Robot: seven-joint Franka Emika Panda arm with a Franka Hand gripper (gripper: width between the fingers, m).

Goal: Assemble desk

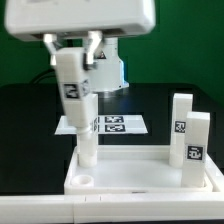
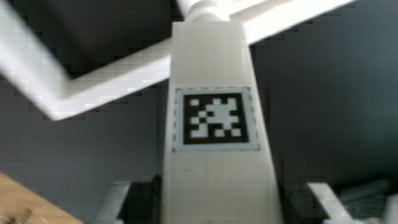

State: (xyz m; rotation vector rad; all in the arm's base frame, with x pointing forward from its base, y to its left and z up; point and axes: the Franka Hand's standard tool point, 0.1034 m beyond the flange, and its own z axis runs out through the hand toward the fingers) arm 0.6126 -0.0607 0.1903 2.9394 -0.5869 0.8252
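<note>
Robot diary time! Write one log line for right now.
gripper: shut on leg | leg: upright, above tabletop corner | three legs already standing

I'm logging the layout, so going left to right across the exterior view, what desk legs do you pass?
Leg in the gripper, held → leg standing in the tabletop → rear upright leg → nearer upright leg.

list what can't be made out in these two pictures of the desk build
- Exterior view: the marker board is partly hidden behind the held leg.
- Wrist view: the leg runs up the middle of the picture and hides the socket below; the gripper fingertips are cut off by the edge.
</note>
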